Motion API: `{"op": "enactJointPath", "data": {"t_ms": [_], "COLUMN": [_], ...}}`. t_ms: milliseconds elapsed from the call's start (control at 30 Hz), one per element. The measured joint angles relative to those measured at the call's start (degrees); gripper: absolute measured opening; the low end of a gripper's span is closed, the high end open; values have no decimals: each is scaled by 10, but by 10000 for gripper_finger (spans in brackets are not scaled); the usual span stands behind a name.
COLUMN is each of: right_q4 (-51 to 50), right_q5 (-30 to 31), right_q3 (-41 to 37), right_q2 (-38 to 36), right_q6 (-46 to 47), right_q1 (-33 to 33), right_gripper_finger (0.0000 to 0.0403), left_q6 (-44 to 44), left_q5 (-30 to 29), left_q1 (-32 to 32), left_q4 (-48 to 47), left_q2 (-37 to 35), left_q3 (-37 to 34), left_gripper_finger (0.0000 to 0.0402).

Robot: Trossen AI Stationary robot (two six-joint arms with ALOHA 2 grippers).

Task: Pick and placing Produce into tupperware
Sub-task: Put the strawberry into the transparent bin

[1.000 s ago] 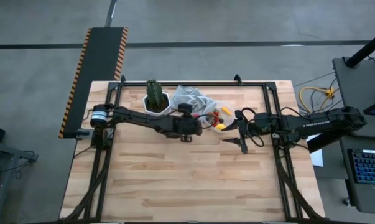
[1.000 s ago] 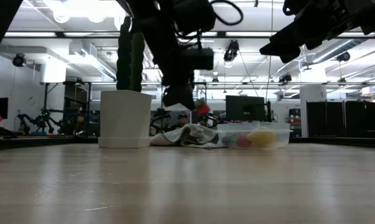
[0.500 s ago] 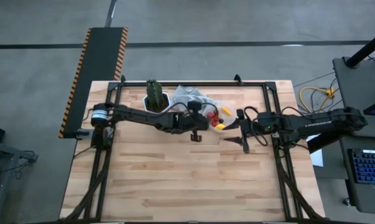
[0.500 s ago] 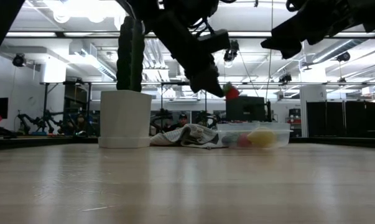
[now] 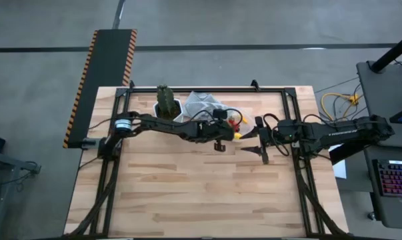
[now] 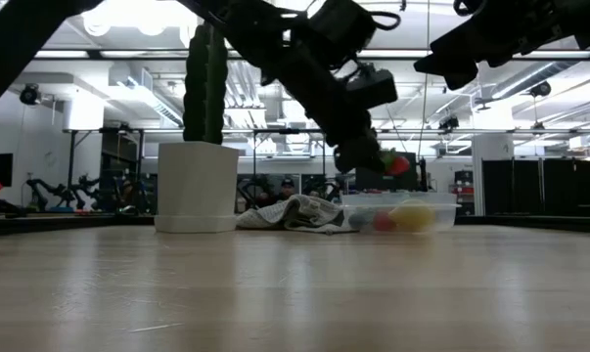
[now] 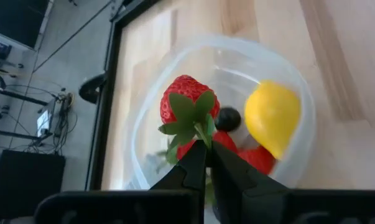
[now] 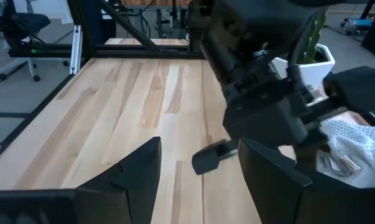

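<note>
A red strawberry with green leaves hangs over the round see-through tupperware, with my left gripper shut on it. In the tupperware lie a yellow lemon, a dark piece and red pieces. In the low view the strawberry is just above the tupperware, which stands on the table. My right gripper waits open just right of the tupperware, touching nothing. My left gripper pinches the strawberry's green leafy cap between its two fingertips. The fingers come slanting down from the table's left. The strawberry sticks out past the fingertips, lifted clear, above the tupperware's open top.
A tall green cactus in a white pot stands at the far edge, left of a crumpled light grey cloth that lies against the tupperware. The near half of the wooden table is bare.
My left gripper has gone toward the table's right edge with the strawberry, from over the cloth to above the tupperware, rising a little and then sinking. It has tipped as it went, and it has stayed shut on the strawberry.
</note>
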Motion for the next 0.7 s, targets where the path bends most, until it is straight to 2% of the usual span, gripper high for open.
{"op": "enactJointPath", "data": {"t_ms": [367, 700], "right_q4": [-12, -11], "right_q5": [0, 0], "right_q3": [0, 0], "right_q2": [-4, -3], "right_q6": [0, 0], "right_q1": [0, 0], "right_gripper_finger": [208, 208], "left_q6": [4, 2], "left_q5": [29, 55], "left_q1": [10, 16], "left_q4": [-2, -6], "left_q2": [41, 44], "left_q3": [39, 36], "left_gripper_finger": [0, 0]}}
